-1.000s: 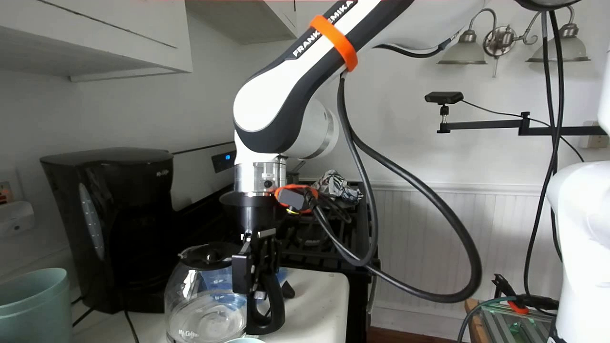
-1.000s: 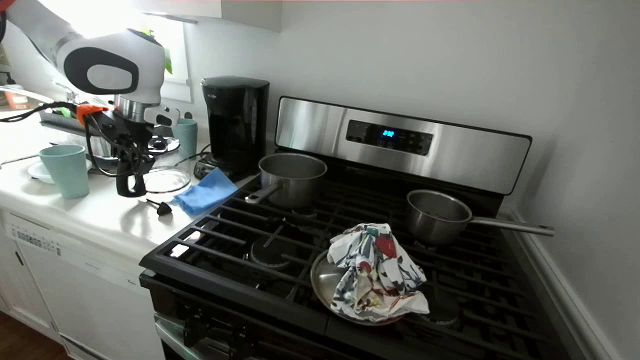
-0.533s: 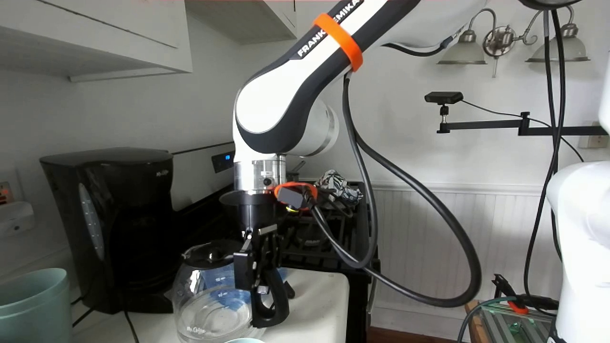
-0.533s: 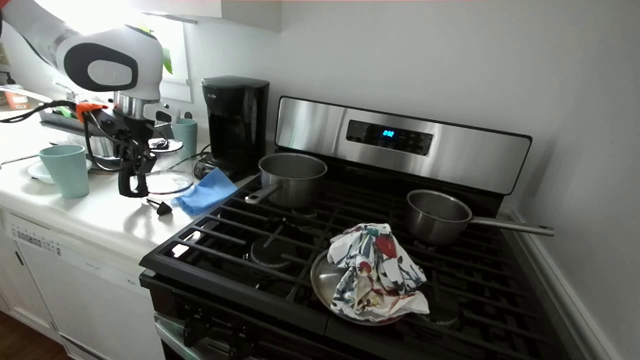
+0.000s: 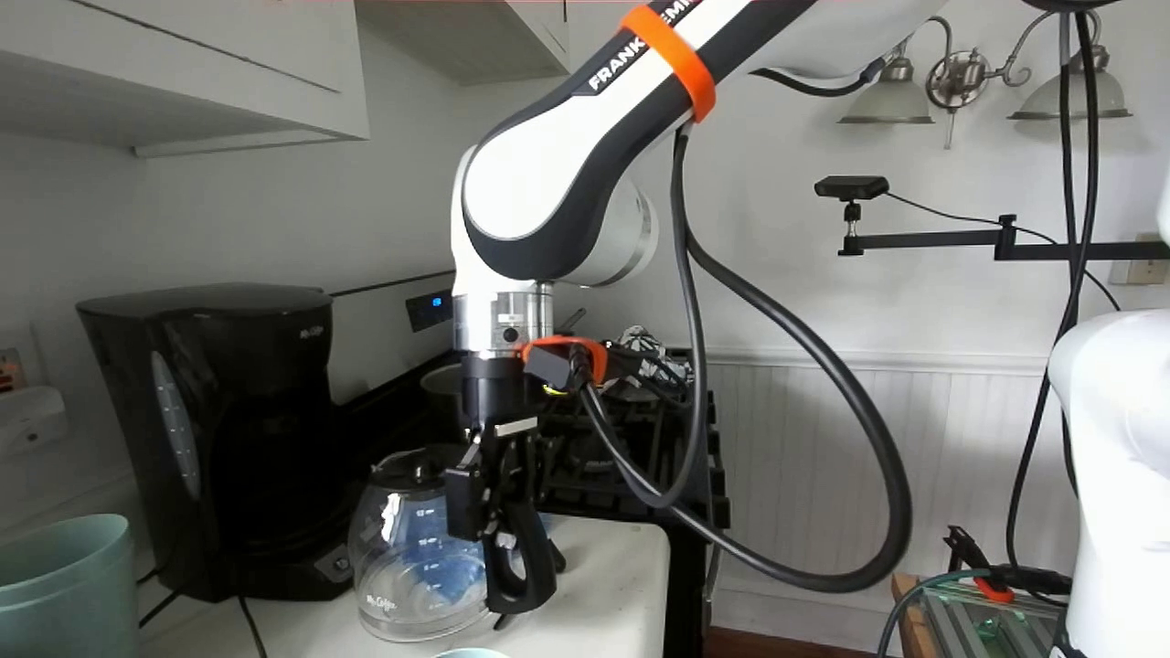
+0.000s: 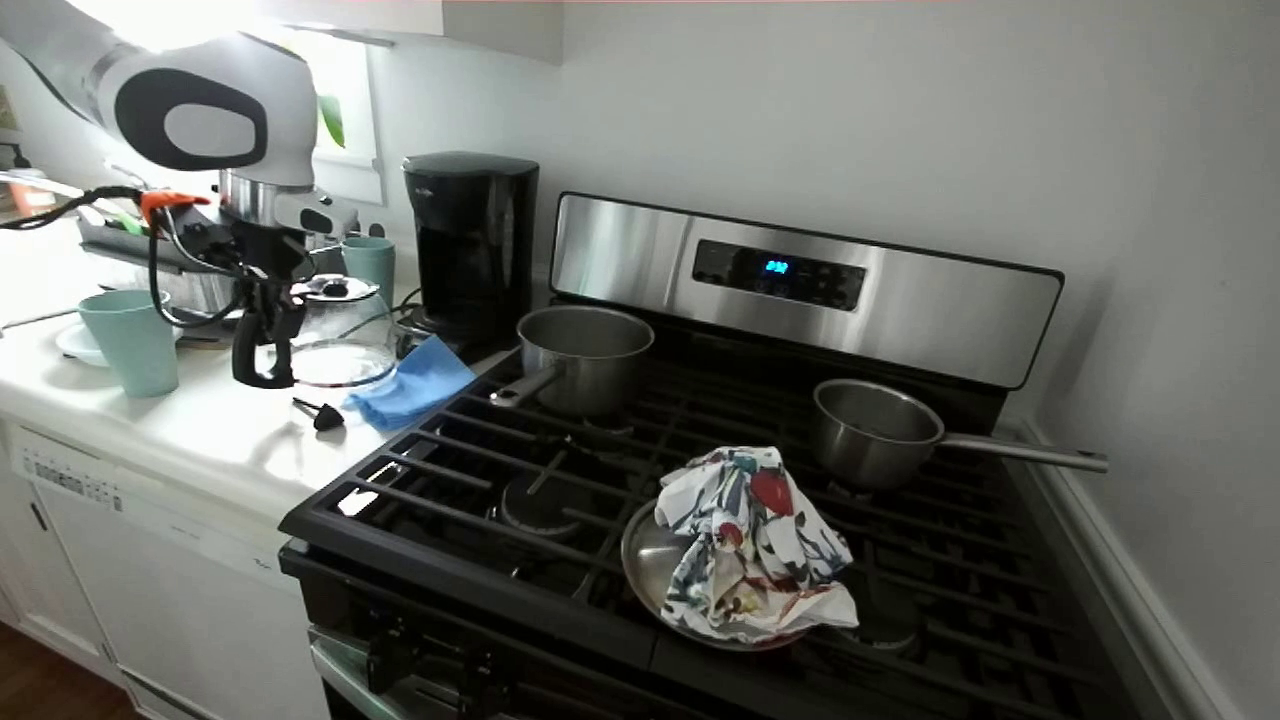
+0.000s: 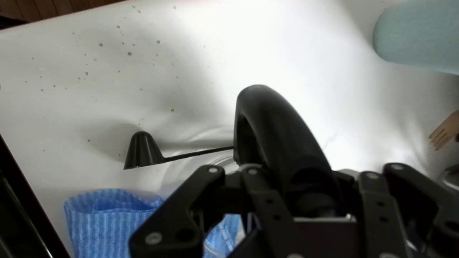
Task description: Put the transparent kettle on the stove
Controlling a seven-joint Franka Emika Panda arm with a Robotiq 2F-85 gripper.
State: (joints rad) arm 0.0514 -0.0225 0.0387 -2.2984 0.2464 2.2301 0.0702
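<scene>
- The pincer (image 7: pixel 312 190) grips the dark handle (image 7: pixel 283 129) of the transparent kettle (image 5: pixel 411 557), its jaws on either side and parted about as far as the dark handle is thick.
- The transparent kettle is upright above the white table (image 5: pixel 612 585), its dark lid (image 5: pixel 402 471) uppermost; whether its base touches the table cannot be told.
- In the wrist view a black scoop (image 7: pixel 143 152) lies on the table near the dark handle, its thin stem running out of sight behind it.
- A blue cloth (image 6: pixel 412 385) lies between the transparent kettle and the stove (image 6: pixel 430 580), and shows through the glass in an exterior view.
- A black coffee maker (image 6: pixel 470 240) stands at the back of the table, beside the stove, in both exterior views.
- A teal cup (image 6: pixel 135 345) stands across the pincer from the stove; a second teal cup (image 6: pixel 370 268) stands near the coffee maker.
- The stove adjoins the table, its silver back panel (image 6: pixel 620 260) showing lit blue digits (image 6: pixel 777 267).
- A steel pot (image 6: pixel 575 375) sits on the stove, nearest the coffee maker; another steel pot (image 6: pixel 870 445) sits farther along, its handle pointing away from the first.
- In front of them is a shallow pan (image 6: pixel 650 563) with a patterned cloth (image 6: pixel 750 540) heaped over it.
</scene>
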